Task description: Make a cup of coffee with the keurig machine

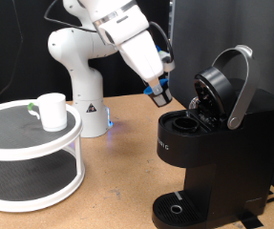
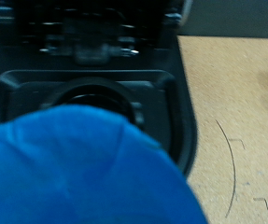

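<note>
The tool [image 1: 158, 94] is clamped on a blue-topped pod [image 2: 77, 168] just above the coffee machine [image 1: 208, 143], whose lid stands open to receive it, while the cup [image 1: 51, 111] waits on the white stand [image 1: 31, 162].

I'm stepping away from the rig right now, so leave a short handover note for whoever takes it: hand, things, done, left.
Hand: in the air beside the open lid, above the keurig machine's pod chamber, holding a blue-topped pod between its fingers. The wrist view shows the blue top close up over the round chamber.
Cup: on the top tier of the white round stand, at the exterior view's left.
Done: lid is up, pod is picked.
Left: pod not yet in the chamber, lid not closed, cup not on the drip tray.
</note>
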